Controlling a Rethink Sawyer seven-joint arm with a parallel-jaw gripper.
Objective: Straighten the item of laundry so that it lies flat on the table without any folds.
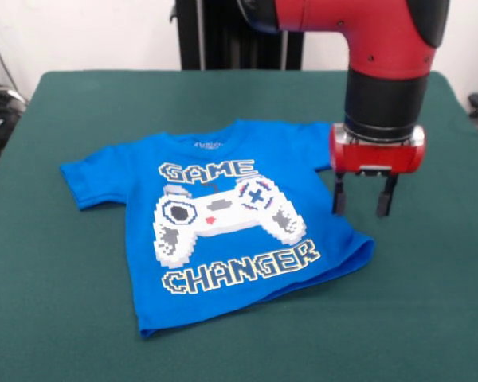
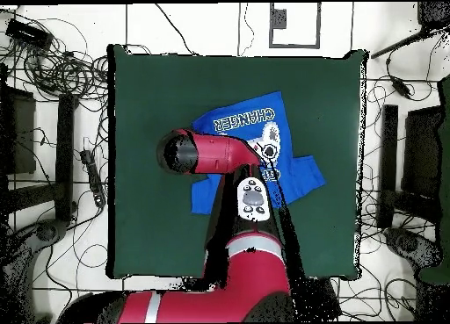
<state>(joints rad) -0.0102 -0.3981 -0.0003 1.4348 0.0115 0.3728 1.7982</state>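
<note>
The item of laundry [image 1: 223, 223], a bright blue T-shirt, lies print side up in the middle of the green table [image 1: 56, 318], collar toward the far side. Its picture-left sleeve [image 1: 88, 179] is spread out. The hem corner [image 1: 346, 259] at the right is rippled and slightly doubled. My gripper [image 1: 363, 199] hangs open just above the shirt's right edge near the shoulder, with nothing between its fingers [image 1: 338, 195]; the sleeve there is hidden behind it. In the overhead view the arm [image 2: 220, 154] covers much of the shirt [image 2: 239, 120] on the table [image 2: 141, 92] and hides the gripper.
Green cloth runs wide on all sides of the shirt. Off the table, tangled cables [image 2: 53, 70] and dark equipment [image 2: 413, 154] lie on the white floor on both sides. A black column [image 1: 223, 32] rises behind the table's far edge.
</note>
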